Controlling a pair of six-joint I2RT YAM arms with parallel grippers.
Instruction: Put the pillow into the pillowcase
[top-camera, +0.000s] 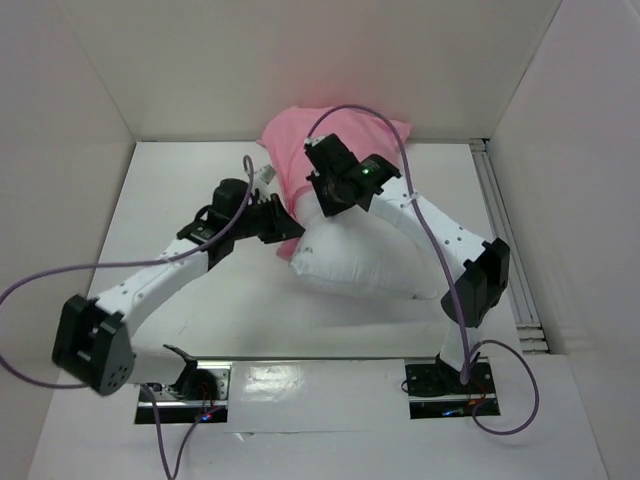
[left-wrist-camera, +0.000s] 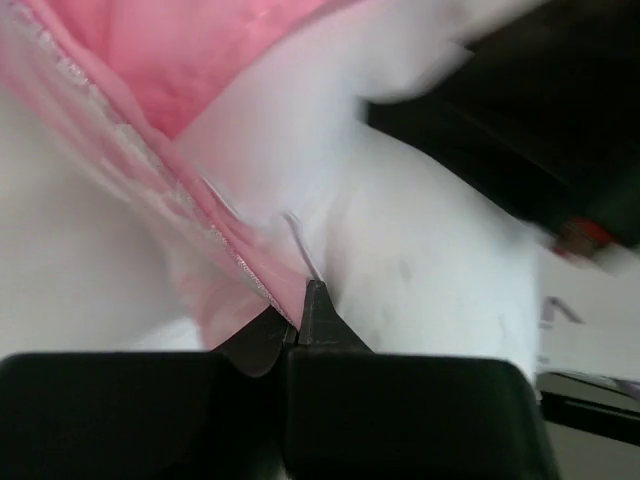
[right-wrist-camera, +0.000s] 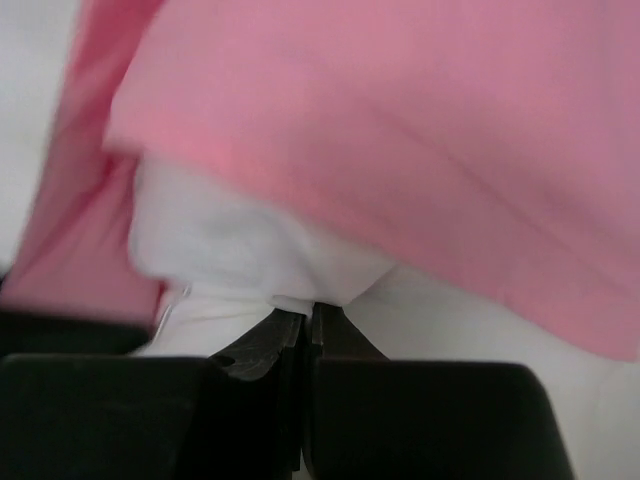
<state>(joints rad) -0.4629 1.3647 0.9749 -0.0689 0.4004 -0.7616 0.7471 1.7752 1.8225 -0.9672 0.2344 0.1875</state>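
The pink pillowcase lies at the back middle of the table, partly over the far end of the white pillow. My left gripper is shut on the pillowcase's pink hem, at the pillow's left side. In the left wrist view the hem runs into the closed jaws beside the pillow. My right gripper is shut on a fold of the pillow. In the right wrist view that white fold sits under the pillowcase.
White walls close in the table at the back and both sides. A slotted rail runs along the right edge. Purple cables loop off both arms. The arm bases sit at the near edge.
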